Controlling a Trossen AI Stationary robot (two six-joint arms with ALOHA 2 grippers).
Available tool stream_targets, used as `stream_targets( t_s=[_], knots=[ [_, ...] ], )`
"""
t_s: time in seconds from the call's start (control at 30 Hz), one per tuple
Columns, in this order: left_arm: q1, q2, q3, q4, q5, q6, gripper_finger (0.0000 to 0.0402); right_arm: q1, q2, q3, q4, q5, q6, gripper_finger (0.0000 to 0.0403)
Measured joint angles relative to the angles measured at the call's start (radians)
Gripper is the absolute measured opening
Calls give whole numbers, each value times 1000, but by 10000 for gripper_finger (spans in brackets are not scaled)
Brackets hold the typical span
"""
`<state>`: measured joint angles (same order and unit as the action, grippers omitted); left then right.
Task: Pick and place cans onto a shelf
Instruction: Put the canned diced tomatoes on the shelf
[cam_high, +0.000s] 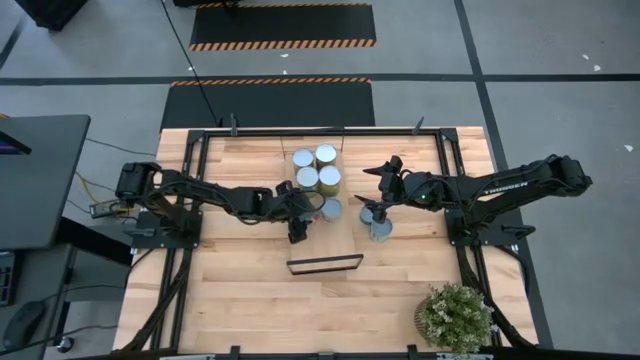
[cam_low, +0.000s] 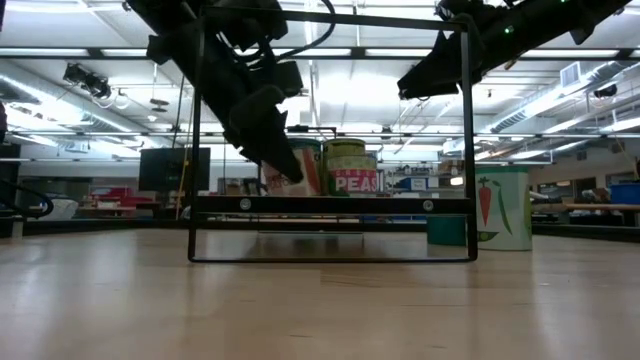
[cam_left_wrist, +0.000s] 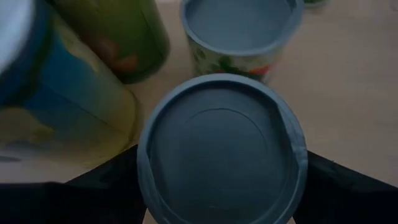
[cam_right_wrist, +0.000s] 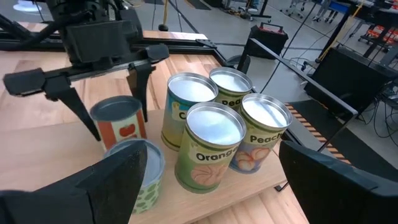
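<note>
The shelf (cam_high: 322, 240) is a narrow light-wood board with a black frame (cam_high: 324, 264) at its near end. Several cans stand in a cluster (cam_high: 316, 167) on its far part. One more can (cam_high: 331, 208), with a red-and-white label (cam_right_wrist: 118, 121), stands nearer on the board between the fingers of my left gripper (cam_high: 318, 208). A green-labelled can (cam_high: 381, 228) stands on the table to the right of the shelf. My right gripper (cam_high: 380, 203) hovers open above it. My left gripper holds the red-and-white can by two opposite sides of its wall (cam_left_wrist: 144, 163), one finger (cam_right_wrist: 84, 115) on each side, just below the rim. The fingers slant down from the table's left. The can is upright, level with the other cans on the board; I cannot tell whether its base rests there.
The shelf's black frame (cam_low: 330, 140) rises as a tall rectangle at the board's near end. A potted plant (cam_high: 455, 315) stands at the near right of the table. Bare tabletop lies near and left of the shelf (cam_high: 240, 290).
</note>
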<state>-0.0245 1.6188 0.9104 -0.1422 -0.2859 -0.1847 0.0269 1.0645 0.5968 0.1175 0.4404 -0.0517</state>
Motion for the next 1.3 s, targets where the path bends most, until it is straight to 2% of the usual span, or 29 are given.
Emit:
stream_targets(
  t_s=[0.6,0.83,0.97,1.17,1.3],
  knots=[
    [1,-5,0,11,-12,13,300,0,0,0,0,-5,0,373],
    [1,-5,0,10,47,54,301,0,0,0,-1,-5,0,373],
    [5,-5,0,10,46,34,323,0,0,0,-1,-5,0,373],
    [12,-5,0,2,47,24,383,0,0,0,-1,-5,0,373],
    [11,-10,40,-126,48,86,397,0,0,0,-3,-5,0,373]
  ],
)
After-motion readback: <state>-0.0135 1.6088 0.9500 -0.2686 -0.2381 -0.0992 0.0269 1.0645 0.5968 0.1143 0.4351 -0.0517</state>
